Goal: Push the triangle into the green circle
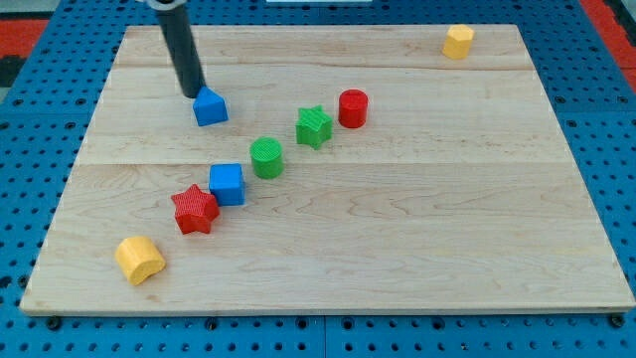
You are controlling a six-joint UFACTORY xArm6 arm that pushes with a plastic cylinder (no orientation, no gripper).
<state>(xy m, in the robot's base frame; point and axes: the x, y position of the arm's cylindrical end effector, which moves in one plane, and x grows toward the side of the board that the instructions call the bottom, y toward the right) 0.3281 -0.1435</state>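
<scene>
The blue triangle block (210, 106) lies on the wooden board toward the view's upper left. My tip (194, 94) sits right at its upper-left edge, touching or almost touching it. The green circle block (266, 157) stands down and to the right of the triangle, near the board's middle, with a gap of bare wood between them.
A diagonal row runs from lower left to upper right: red star (195, 209), blue cube (228, 184), green circle, green star (314, 126), red cylinder (353, 107). A yellow block (139, 259) lies at lower left, a yellow hexagon (458, 41) at top right. The wooden board (417, 239) rests on blue pegboard.
</scene>
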